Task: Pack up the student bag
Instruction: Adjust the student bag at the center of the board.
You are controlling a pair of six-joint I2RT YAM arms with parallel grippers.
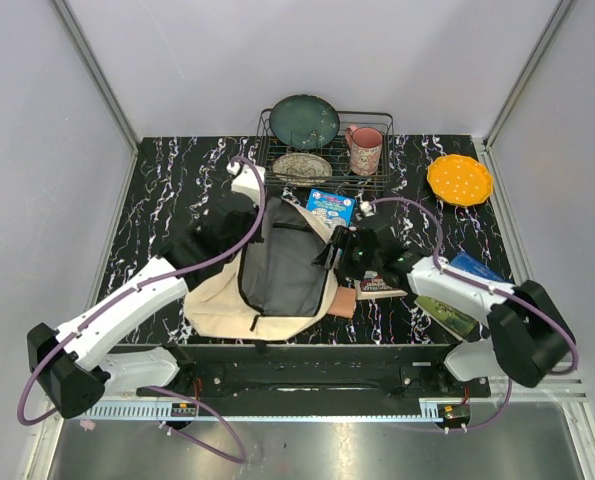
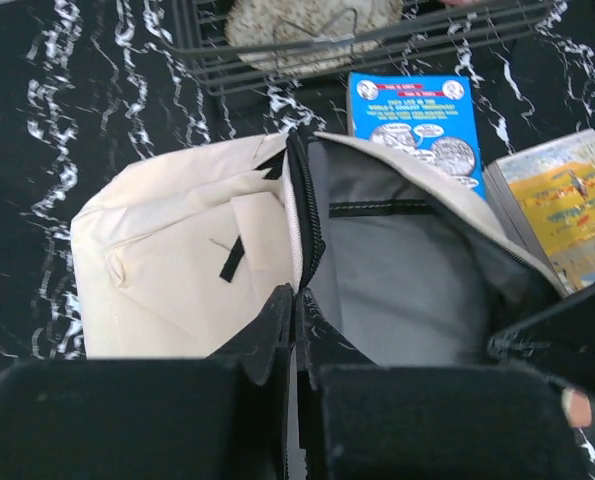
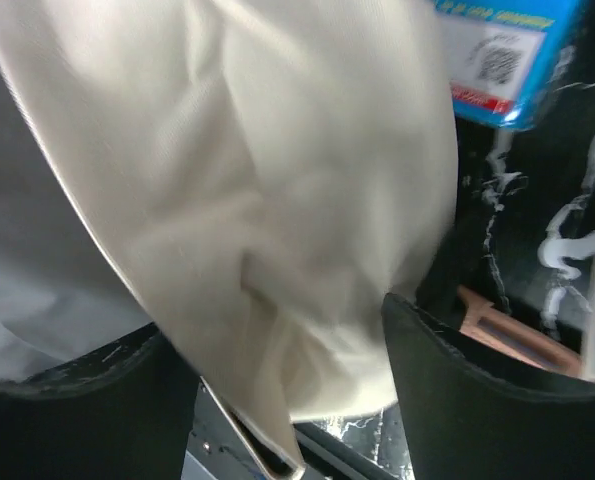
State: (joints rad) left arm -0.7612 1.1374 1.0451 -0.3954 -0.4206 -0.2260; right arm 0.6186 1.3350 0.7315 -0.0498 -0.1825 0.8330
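The student bag (image 1: 217,300) lies in the middle of the table, cream outside, its mouth open on a grey lining (image 2: 407,270). My left gripper (image 2: 297,300) is shut on the bag's zipper rim (image 2: 304,215) at the left side of the opening, seen from above at the left gripper (image 1: 249,232). My right gripper (image 1: 339,250) is at the bag's right side. In the right wrist view its fingers (image 3: 467,400) stand wide apart, with the bag's cream wall (image 3: 277,200) hanging loose and blurred between them; my right gripper (image 3: 277,390) is open.
A blue book (image 1: 330,206) lies just past the bag's top. Behind it a wire dish rack (image 1: 382,183) holds plates and a pink mug (image 1: 365,150). An orange plate (image 1: 459,180) sits at back right. More books (image 1: 382,285) lie right of the bag, under my right arm.
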